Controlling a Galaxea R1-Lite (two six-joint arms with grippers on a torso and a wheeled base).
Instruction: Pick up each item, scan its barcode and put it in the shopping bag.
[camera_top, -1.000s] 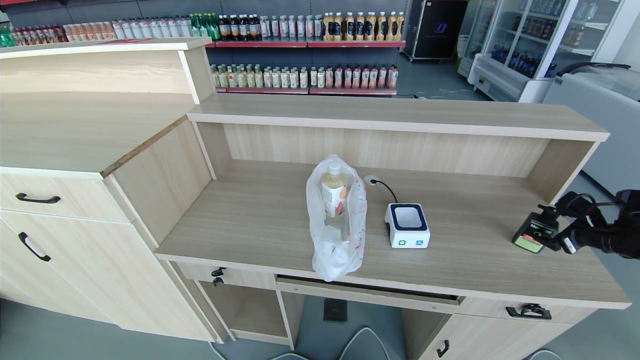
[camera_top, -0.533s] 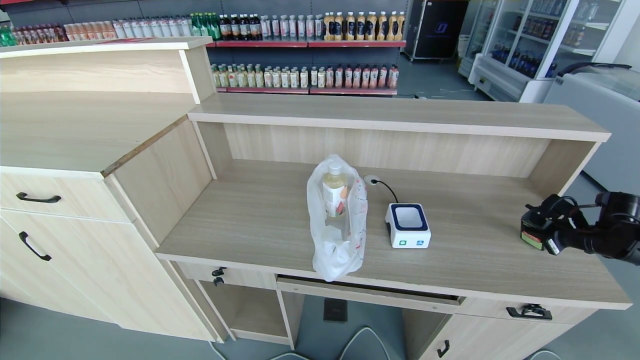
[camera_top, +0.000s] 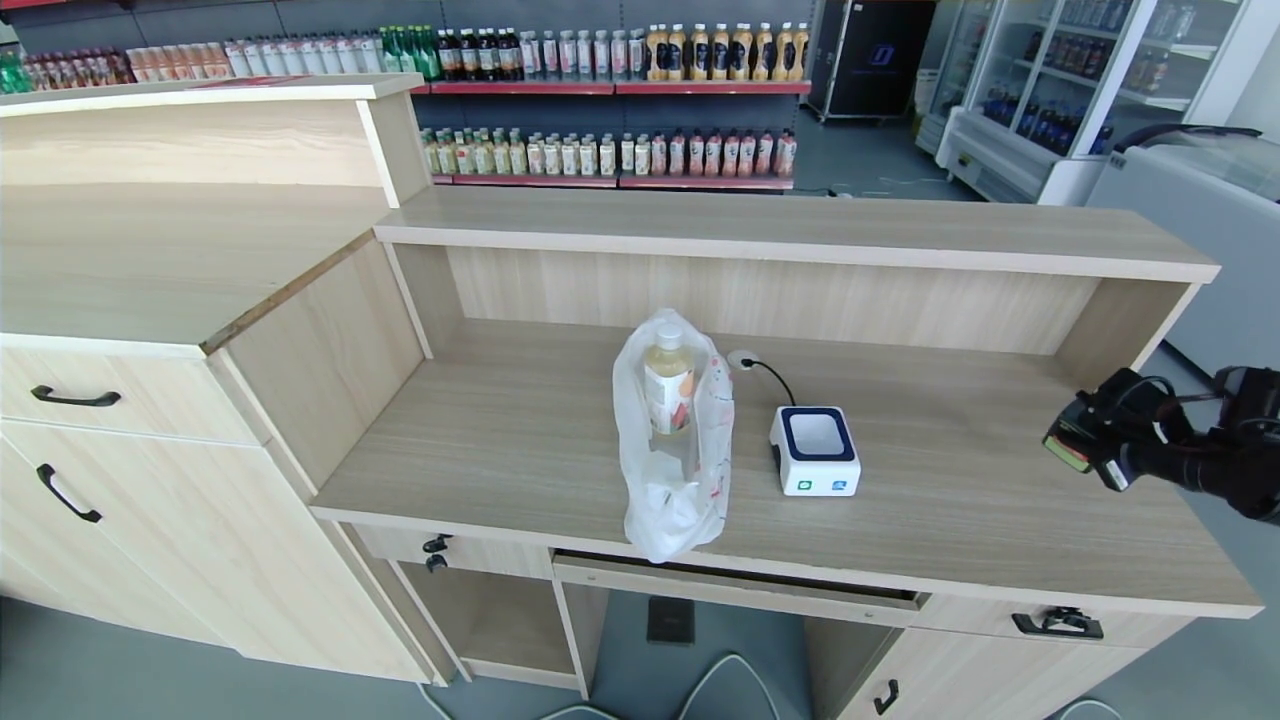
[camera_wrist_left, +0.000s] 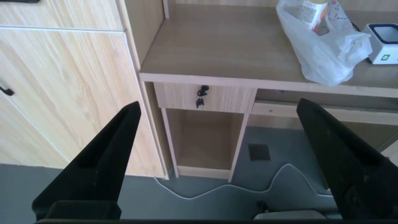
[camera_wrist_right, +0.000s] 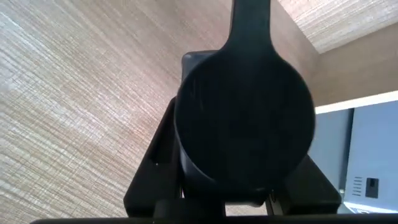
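In the head view, the right gripper (camera_top: 1085, 440) hangs at the right edge of the frame, over the end of the tabletop (camera_top: 960, 500). Its fingers are closed round a small dark item (camera_top: 1064, 448) with a red and green face. The scanner (camera_top: 815, 450) sits right of centre, well apart from the item. The shopping bag (camera_top: 672, 470) stands just beside the scanner, with a bottle (camera_top: 668, 385) upright inside.

Scanning looks to be the step in hand. I'd carry the item across level, turn its barcode to the scanner's window, and hold it steady there.

In the left wrist view, the left gripper (camera_wrist_left: 219, 109) has its fingers spread wide on nothing, high in front of the counter and far from the bag.

In the right wrist view, a dark round bulk (camera_wrist_right: 242, 118) fronts the wood grain. I cannot tell whether it is item or gripper.
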